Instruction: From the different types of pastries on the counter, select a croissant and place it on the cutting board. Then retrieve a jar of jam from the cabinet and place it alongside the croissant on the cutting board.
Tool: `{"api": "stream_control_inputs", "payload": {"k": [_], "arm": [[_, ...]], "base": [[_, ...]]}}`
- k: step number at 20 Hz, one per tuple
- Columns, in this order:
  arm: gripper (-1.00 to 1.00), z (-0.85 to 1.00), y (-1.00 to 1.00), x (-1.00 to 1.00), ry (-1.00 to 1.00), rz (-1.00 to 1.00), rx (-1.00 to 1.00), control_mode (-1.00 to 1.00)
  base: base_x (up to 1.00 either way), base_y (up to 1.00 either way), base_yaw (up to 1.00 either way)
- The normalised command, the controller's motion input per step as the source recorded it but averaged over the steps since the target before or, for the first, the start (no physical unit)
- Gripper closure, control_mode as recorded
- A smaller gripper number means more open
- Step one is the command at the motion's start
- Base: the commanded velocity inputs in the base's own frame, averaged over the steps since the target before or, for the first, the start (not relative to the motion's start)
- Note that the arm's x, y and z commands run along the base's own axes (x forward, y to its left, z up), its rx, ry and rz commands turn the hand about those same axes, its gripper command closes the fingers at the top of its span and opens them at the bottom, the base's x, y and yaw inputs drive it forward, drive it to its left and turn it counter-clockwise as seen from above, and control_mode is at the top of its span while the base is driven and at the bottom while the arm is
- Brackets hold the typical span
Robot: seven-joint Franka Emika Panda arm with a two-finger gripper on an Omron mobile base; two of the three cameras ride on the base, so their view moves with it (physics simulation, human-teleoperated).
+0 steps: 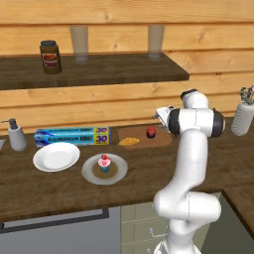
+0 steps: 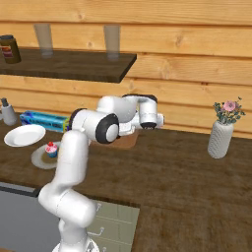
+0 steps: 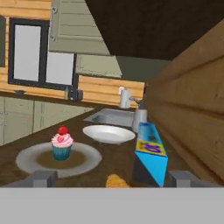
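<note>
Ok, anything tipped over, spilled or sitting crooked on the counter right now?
Nothing stands out. The golden-orange croissant and small dark red jam jar sit on the light wooden cutting board, the jar upright. The pink-frosted cupcake stands upright on its grey plate. No spills visible.

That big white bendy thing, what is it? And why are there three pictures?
It is a robot arm in a pretend kitchen. Two pictures come from cameras behind it, one on each side. The third comes from a camera on its hand, looking along the counter.

On the counter lies a wooden cutting board with a golden croissant and a little red jar of jam on it. Nearby a pink cupcake sits on a grey plate, beside an empty white plate, a blue foil box and a soap bottle. A flower vase stands farther off.

Its gripper is open.
</note>
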Motion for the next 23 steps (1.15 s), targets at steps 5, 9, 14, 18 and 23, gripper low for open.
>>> {"api": "stream_control_inputs", "payload": {"k": [5,9,14,18,23], "arm": [[-1.0,0.44,0.1,-0.97,0.03,-0.07,0.0,-1.0],[-1.0,0.47,0.0,-0.8,-0.04,-0.09,0.0,-1.0],[-1.0,0.47,-0.03,-0.77,-0.11,-0.02,0.0,-1.0],[-1.0,0.13,0.73,-0.89,-0.01,0.0,-0.05,-1.0],[-1.0,0.0,0.89,-0.62,0.0,-0.01,-0.16,-1.0]], "base": [[0.0,0.0,0.0],[0.0,0.0,0.0],[0.0,0.0,0.0],[0.0,0.0,0.0],[0.0,0.0,0.0]]}}
